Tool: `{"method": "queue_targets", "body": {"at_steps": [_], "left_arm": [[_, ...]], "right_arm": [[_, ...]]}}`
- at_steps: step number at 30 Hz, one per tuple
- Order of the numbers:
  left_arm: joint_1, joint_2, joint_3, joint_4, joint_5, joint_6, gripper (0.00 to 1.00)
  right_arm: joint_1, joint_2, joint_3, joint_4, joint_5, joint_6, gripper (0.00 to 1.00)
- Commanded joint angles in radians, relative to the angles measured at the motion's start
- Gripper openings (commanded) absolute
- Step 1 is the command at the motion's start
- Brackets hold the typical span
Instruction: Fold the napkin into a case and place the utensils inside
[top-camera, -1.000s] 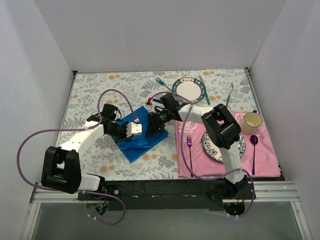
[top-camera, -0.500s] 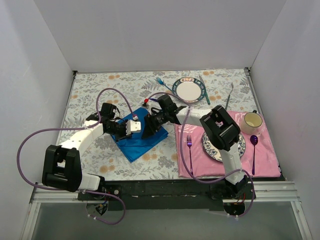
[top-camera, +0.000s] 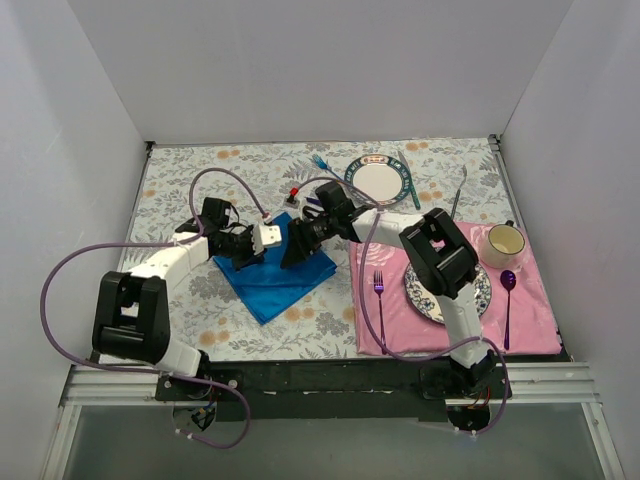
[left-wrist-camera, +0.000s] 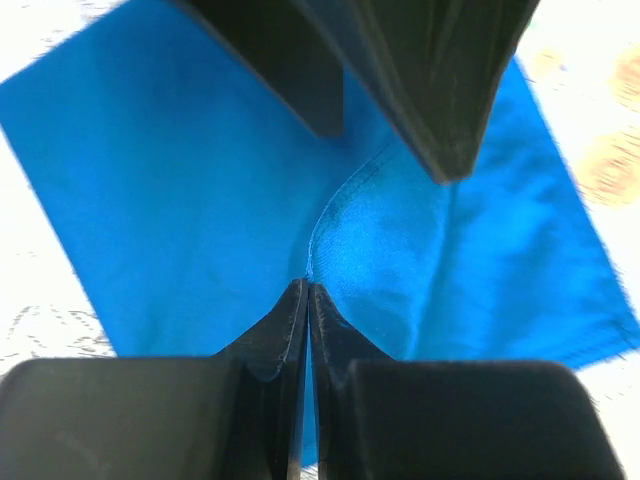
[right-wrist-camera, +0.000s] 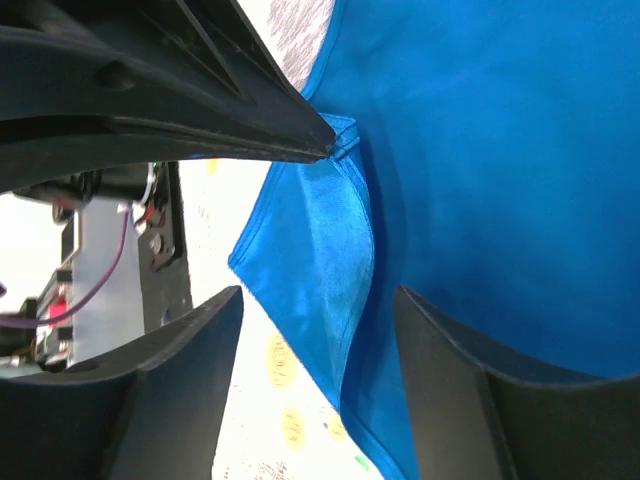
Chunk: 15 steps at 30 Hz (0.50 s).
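Between my two end effectors lies the napkin (top-camera: 272, 285), resting on the tabletop (top-camera: 190, 170) with one hemmed edge lifted into a soft ridge. It is thin, limp cloth with no stiffness. I judge it will sag, crease and slide on the floral surface wherever it isn't pinned. The hem or a corner is the place to take hold, not the middle of the sheet.

My left end effector (left-wrist-camera: 306, 292) is fully closed, with that hem pinched at its fingertips. My right end effector (right-wrist-camera: 318, 300) faces it almost tip to tip, its fingers spread wide either side of the raised fold and gripping nothing. By my reading the folding is far from finished.

Beyond the right end effector, toward the far side, the light-blue fork (top-camera: 322, 163) rests on the tabletop just beside a plate (top-camera: 378, 180). I cannot pick out the dark purple knife with any confidence.
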Motion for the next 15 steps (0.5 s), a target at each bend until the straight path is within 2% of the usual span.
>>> {"method": "queue_targets", "body": {"at_steps": [1,9,15], "left_arm": [[0.009,0.052,0.086,0.114,0.008,-0.065,0.00],[0.009,0.227,0.209,0.229,0.006,-0.126,0.00],[0.009,0.323,0.295,0.289,-0.008,-0.152,0.00]], "right_arm": [[-0.077,-0.065,0.066,-0.010,0.020,0.028,0.72],[-0.165,-0.061,0.082,-0.109,0.074,-0.007,0.75],[-0.171,-0.038,0.102,-0.144,0.100,-0.050,0.83]]}}
